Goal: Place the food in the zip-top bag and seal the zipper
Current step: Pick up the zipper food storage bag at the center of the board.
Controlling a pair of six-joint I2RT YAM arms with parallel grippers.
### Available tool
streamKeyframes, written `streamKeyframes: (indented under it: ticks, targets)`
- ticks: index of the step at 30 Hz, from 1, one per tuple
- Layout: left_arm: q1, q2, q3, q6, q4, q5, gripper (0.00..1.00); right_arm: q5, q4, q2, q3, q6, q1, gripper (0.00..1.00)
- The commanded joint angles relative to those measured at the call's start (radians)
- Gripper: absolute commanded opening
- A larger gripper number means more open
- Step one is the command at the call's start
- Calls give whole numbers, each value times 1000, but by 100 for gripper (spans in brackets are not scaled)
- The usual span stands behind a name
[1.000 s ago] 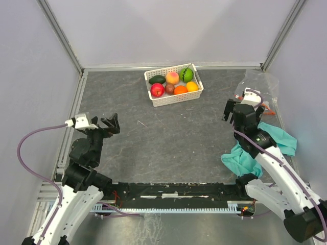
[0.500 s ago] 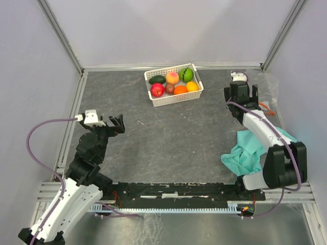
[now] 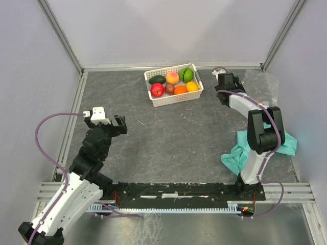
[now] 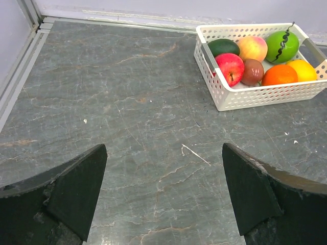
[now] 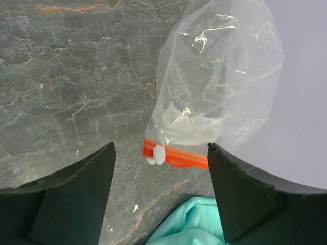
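I see L gripper (image 4: 163, 148) wide open, empty. R gripper (image 5: 161, 147) likewise spread, holding nothing, facing zip-top bag (image 5: 219, 76). Toy fruit (image 4: 230, 67) all in basket (image 4: 265, 94).

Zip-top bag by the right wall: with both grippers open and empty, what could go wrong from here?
1. The zip-top bag is thin and crinkly. The open right gripper could pinch both layers at the red zipper and hold the mouth shut instead of opening it.
2. The teal cloth lies just beside the zipper and might get grabbed along with it.
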Motion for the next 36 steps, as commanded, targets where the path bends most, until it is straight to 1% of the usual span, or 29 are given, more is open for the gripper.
streamKeyframes:
  ticks: [1,4,9,10,11,13,15,18,22,25,27,29,31,36]
  targets:
    - [-1,-12,31,59,27,-31,100,76,45,61,77,-80,-2,77]
    - [-2,-12,32,63,27,-24,100,103,95,106,85,-124,-3,71]
    - [-1,-15,32,68,23,5,100,173,141,178,116,-162,-3,53]
    - [-1,-17,33,67,23,9,100,182,158,183,109,-167,-2,48]
    - [0,-17,32,67,23,9,100,191,174,182,102,-171,-3,39]
    - [-2,-19,32,67,22,14,100,203,183,173,93,-171,-3,24]
    - [-2,-20,34,67,22,19,100,204,180,156,86,-160,-1,13]
    - [-1,-15,38,70,23,42,99,202,144,114,83,-116,11,2]
    - [-1,2,51,57,28,88,99,178,27,28,85,-7,56,1]
    - [-1,24,73,32,32,166,98,182,-89,-31,99,68,114,1]
    - [-2,50,92,1,33,212,98,178,-196,-61,130,140,156,2]
    - [-1,95,145,-39,10,244,98,195,-302,-91,160,219,195,1]
    - [-1,141,192,-73,-19,283,96,194,-393,-120,183,298,224,1]
    - [-3,244,267,-141,-86,345,94,93,-618,-214,227,522,275,2]
